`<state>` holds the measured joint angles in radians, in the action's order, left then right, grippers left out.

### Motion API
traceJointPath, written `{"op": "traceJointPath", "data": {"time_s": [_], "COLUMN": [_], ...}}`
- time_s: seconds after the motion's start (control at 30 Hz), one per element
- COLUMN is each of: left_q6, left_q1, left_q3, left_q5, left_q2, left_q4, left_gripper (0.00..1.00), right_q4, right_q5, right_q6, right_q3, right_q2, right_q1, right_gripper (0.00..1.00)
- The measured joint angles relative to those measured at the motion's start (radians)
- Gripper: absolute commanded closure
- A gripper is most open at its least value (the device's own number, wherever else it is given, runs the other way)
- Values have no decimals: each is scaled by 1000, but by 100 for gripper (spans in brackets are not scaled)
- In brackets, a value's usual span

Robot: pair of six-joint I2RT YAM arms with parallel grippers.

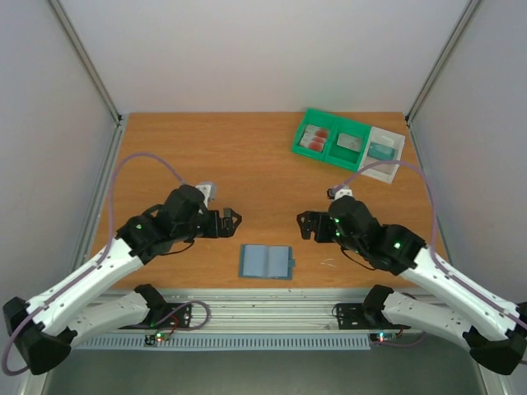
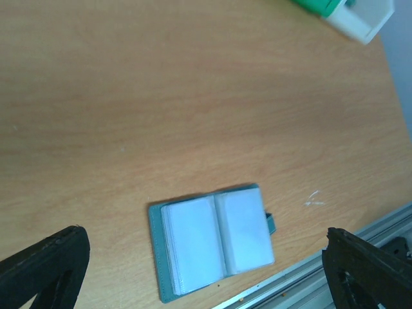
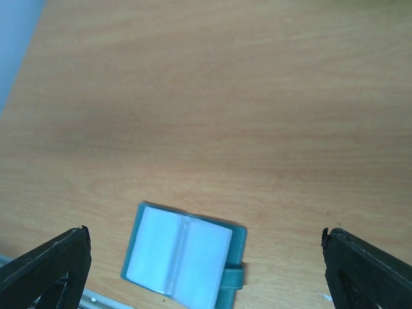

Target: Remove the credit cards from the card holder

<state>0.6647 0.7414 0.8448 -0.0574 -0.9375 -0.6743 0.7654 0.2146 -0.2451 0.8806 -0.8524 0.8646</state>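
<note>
Left claw (image 1: 233, 222): I read it as wide open, nothing between the fingers, hovering over the table (image 1: 165, 156) left of centre and pointing inward.

Card holder (image 1: 266, 262): lies opened flat near the table's front edge, between the two claws and slightly nearer the bases. From both wrist cameras I see its pale clear sleeves facing up, closure tab on the right side.

Right claw (image 1: 303, 227): also spread wide, holding nothing, facing the left one.

Far right corner: red cards (image 1: 315, 137) sit in the left compartment of the green tray (image 1: 332, 154), with a white tray (image 1: 395, 136) just beside it.
</note>
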Motion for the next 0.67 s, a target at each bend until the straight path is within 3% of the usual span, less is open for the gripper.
{"op": "traceJointPath", "data": {"time_s": [0.33, 0.67], "left_q6": [-73, -120], "left_q1": [0, 0], "left_q3": [199, 246], "left_q5": [51, 64], "left_q2": [81, 131], "left_q4": [-124, -127], "left_gripper": [1, 1], "right_q4": [156, 171], "right_q5": [48, 43], "right_q6": [21, 23], "right_q3": [185, 223], "right_q2": [77, 100], "right_q1": [0, 0], "right_gripper": [2, 1]}}
